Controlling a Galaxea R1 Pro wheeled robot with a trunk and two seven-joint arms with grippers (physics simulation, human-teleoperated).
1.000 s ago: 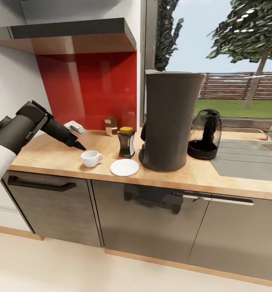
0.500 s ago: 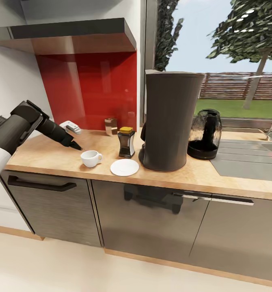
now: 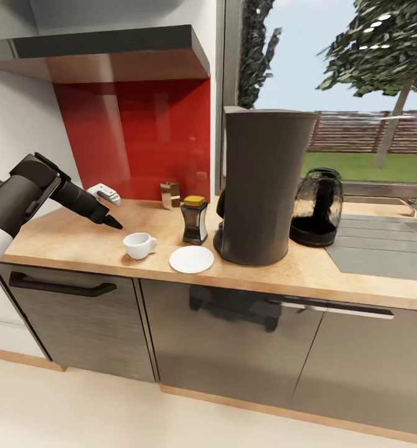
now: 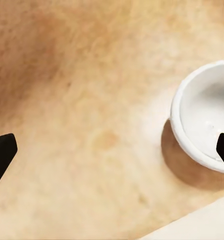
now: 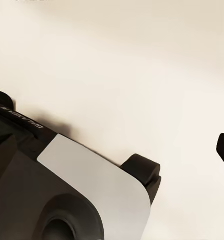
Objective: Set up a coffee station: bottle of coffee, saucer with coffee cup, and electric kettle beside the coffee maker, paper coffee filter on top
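Head view: your left gripper (image 3: 113,222) is hovering empty above the kitchen countertop (image 3: 71,239), just short of the coffee cup (image 3: 139,245). The saucer (image 3: 191,259), bottle of coffee (image 3: 194,219), coffee maker (image 3: 262,183) and electric kettle (image 3: 316,207) are standing alongside.

Left wrist view: your fingertips (image 4: 1,154) are spreading wide, touching nothing.

Right wrist view: you are facing the robot base (image 5: 66,195); the right gripper's state cannot be told.

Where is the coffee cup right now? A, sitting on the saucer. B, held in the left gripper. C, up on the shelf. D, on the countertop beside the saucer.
D: the cup stands on the bare countertop, apart from the empty saucer, with the left gripper hovering just off it and holding nothing.
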